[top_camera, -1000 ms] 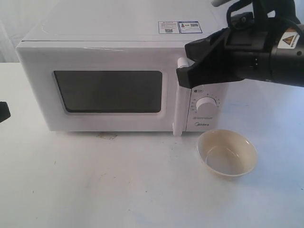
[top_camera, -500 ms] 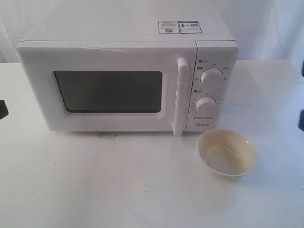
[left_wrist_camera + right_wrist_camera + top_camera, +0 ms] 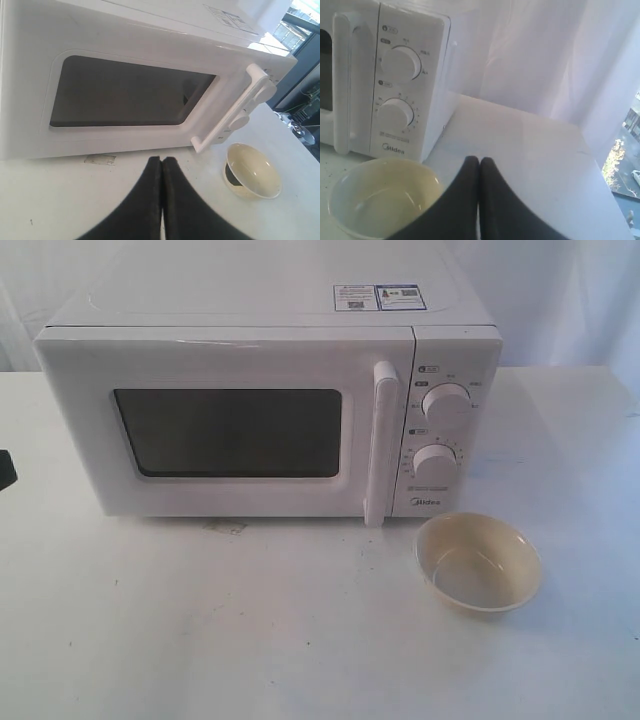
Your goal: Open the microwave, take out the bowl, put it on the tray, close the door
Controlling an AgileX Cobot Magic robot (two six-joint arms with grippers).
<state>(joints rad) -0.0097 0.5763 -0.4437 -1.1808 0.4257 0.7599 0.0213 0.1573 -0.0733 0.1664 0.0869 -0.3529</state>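
The white microwave (image 3: 270, 390) stands at the back of the table with its door (image 3: 225, 430) shut and the bar handle (image 3: 378, 445) upright. The cream bowl (image 3: 478, 562) sits on the table in front of the knob panel, empty. My left gripper (image 3: 161, 159) is shut on nothing, high over the table in front of the door (image 3: 125, 92), with the bowl (image 3: 252, 170) off to one side. My right gripper (image 3: 479, 160) is also shut and empty, well back from the bowl (image 3: 382, 197) and the knobs (image 3: 400, 64). It is outside the exterior view.
A black bit of the left arm (image 3: 5, 470) shows at the left edge of the exterior view. A scrap of tape (image 3: 225, 527) lies under the door. White curtains (image 3: 535, 55) hang behind the table. No tray is in any view.
The right arm, which was at the door handle a second ago, has drawn back to the right and left the exterior view. The door stays shut and the bowl has not moved.
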